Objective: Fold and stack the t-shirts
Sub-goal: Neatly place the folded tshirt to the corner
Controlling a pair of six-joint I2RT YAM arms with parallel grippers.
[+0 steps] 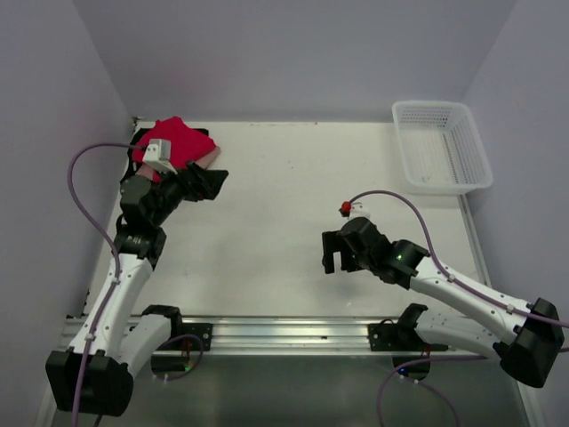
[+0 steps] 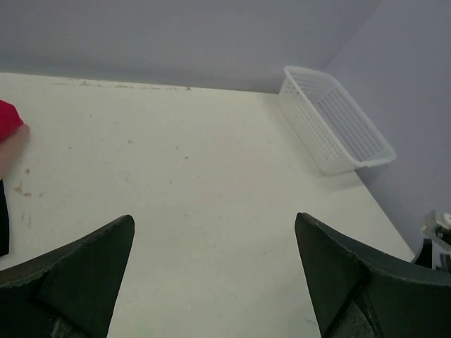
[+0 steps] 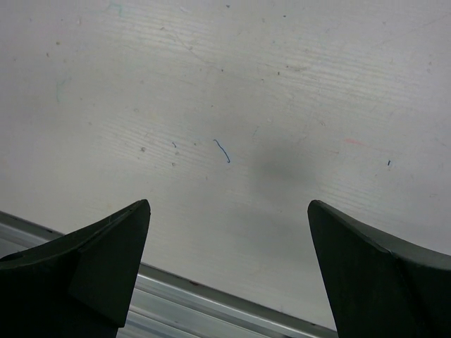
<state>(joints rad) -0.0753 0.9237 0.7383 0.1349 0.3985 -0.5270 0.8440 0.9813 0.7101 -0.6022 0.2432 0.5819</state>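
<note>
At the far left corner of the bench lies the red t-shirt, bunched into a compact heap. A strip of the pink t-shirt shows at its right edge. At its left margin the left wrist view shows a dark sliver that is probably the black t-shirt. These are light, limp and unbreakable garments. They will sag and drag instead of holding a shape, and layers are likely to cling, so a pinch may lift more than one. A hem, a shoulder seam or a firm fold edge looks like the best place to hold. Pinching the loose middle would likely only raise a peak.

The left tool hovers just right of the heap, pointing away from it across the bench. Its jaws are spread apart with nothing between them. The right tool is low over bare bench near the front edge, well apart from the cloth. It is also spread and carries nothing.

Only the overhead view shows the heap whole and both arms. The left wrist view catches just its fringe, but it separates red, pink and dark layers, and it shows the white lattice basket at the far right corner. The right wrist view shows no cloth. It shows fine detail: a short blue thread on the scuffed surface and the aluminium rail below.
</note>
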